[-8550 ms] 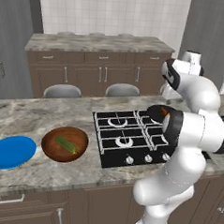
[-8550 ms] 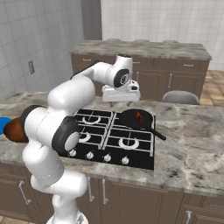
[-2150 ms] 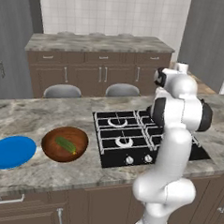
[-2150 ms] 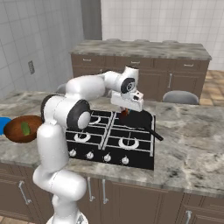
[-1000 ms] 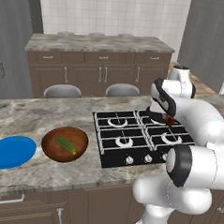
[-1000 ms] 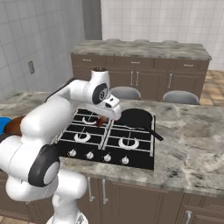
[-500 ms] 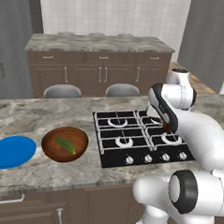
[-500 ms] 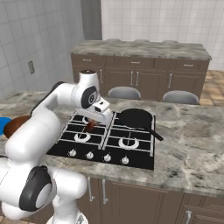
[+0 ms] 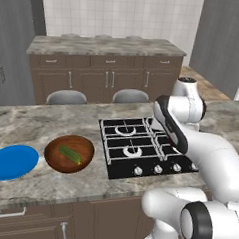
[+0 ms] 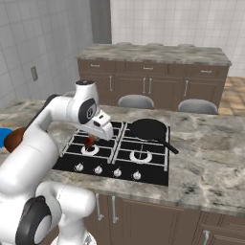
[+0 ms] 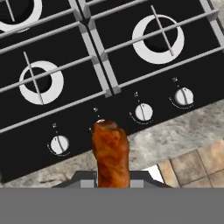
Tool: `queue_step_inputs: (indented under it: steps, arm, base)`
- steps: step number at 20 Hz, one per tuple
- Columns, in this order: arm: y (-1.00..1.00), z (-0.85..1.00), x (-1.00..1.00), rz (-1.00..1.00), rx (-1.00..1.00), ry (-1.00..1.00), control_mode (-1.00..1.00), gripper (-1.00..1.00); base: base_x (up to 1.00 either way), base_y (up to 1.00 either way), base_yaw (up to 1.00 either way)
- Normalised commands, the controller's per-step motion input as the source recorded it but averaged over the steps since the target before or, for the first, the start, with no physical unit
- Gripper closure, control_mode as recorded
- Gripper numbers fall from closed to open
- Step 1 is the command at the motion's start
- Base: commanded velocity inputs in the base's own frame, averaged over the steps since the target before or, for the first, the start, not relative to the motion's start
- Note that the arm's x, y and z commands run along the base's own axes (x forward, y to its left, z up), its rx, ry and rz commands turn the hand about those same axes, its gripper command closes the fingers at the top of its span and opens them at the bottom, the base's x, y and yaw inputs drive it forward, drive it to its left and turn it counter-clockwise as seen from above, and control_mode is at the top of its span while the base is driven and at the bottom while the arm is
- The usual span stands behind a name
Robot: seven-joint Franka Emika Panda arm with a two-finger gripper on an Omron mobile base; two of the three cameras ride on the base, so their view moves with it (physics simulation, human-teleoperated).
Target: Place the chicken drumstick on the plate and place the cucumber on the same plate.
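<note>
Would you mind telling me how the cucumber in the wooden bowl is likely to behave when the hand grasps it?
The cucumber looks rounded and oblong, so it may roll. It lies low in the wooden bowl, whose curved wall could crowd the fingers. It probably stays stiff.

fingertips (beside chicken drumstick (image 11: 110, 155)) visible

One drumstick (image 11: 110, 154), plate (image 9: 11, 162), cucumber (image 9: 70, 154)

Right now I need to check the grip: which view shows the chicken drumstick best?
The hand view: the chicken drumstick rises large between the gripper's fingers, above the stove knobs. The right base view shows it small, hanging under the hand over the stove. In the left base view, the arm hides it.
</note>
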Motion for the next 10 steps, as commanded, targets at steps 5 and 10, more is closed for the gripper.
queue_step_inputs:
  steps: [5,10]
  arm:
    - [0.0,0.0,0.0,0.0,0.0,0.0,-1.0,1.0]
    - [0.0,0.0,-0.05,0.0,0.0,0.0,1.0,1.0]
  base:
    - [0.0,0.0,0.0]
    - [-0.08,0.01,0.0]
